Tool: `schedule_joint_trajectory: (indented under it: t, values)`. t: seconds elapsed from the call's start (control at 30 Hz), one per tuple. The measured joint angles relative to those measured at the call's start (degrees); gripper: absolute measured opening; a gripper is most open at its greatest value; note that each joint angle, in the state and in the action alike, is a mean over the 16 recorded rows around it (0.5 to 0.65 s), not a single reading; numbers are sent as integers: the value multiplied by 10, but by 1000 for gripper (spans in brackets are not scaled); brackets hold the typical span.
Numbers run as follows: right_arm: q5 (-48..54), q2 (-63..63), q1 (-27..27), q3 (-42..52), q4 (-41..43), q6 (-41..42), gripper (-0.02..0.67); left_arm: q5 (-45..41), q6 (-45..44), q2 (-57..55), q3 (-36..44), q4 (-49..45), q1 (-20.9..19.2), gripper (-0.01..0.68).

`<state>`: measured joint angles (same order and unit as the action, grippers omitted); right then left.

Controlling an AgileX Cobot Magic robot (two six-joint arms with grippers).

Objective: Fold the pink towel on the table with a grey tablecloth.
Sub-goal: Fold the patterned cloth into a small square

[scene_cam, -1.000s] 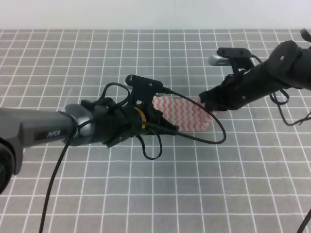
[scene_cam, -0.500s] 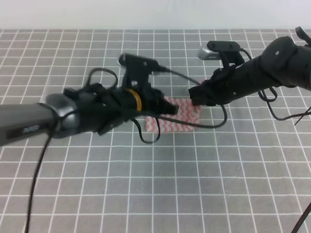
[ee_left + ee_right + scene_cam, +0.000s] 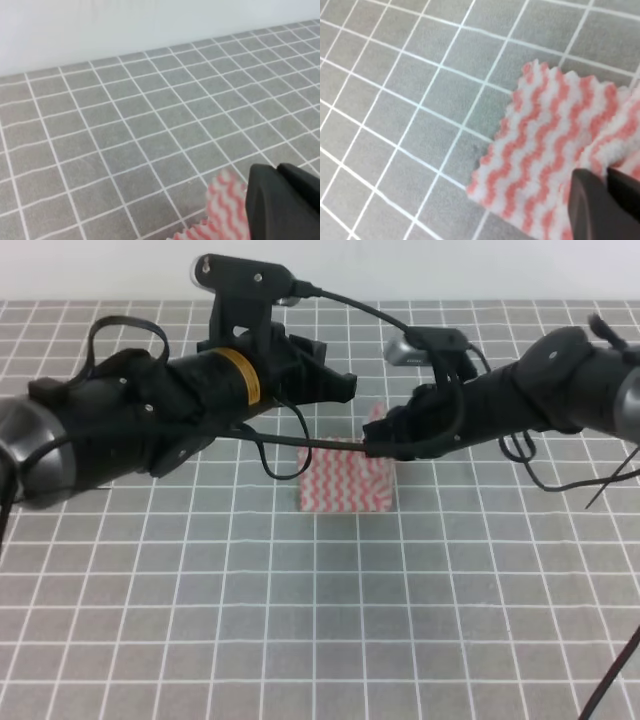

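The pink towel is seen near the middle of the desk, whose grey cloth is ruled with a white grid. Most of the towel lies flat, while its far right corner is lifted off the cloth. In the right wrist view the towel is shown with its serrated edge spread over the grid and a raised fold running into the right hand, whose two dark fingers are closed together on that fold. In the high view the right hand is placed at the towel's raised corner, its arm reaching in from the right. The left hand is held above the desk just beyond the towel's far left part; it is closed. In the left wrist view two dark fingers are shown closed together, with a pink-and-white edge of the towel beside it.
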<state>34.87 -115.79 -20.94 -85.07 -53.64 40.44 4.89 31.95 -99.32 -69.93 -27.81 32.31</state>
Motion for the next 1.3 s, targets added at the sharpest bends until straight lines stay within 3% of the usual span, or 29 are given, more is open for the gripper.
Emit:
schedule_joint_trajectory:
  t: [0.57, 1.3]
  values:
    - [-23, -49, -48, -23, -52, 49, -15, 4, 0, 10, 0, -1, 0, 0]
    - [-6, -68, -54, -51, -40, 46, 9, 9, 0, 8, 0, -2, 0, 0]
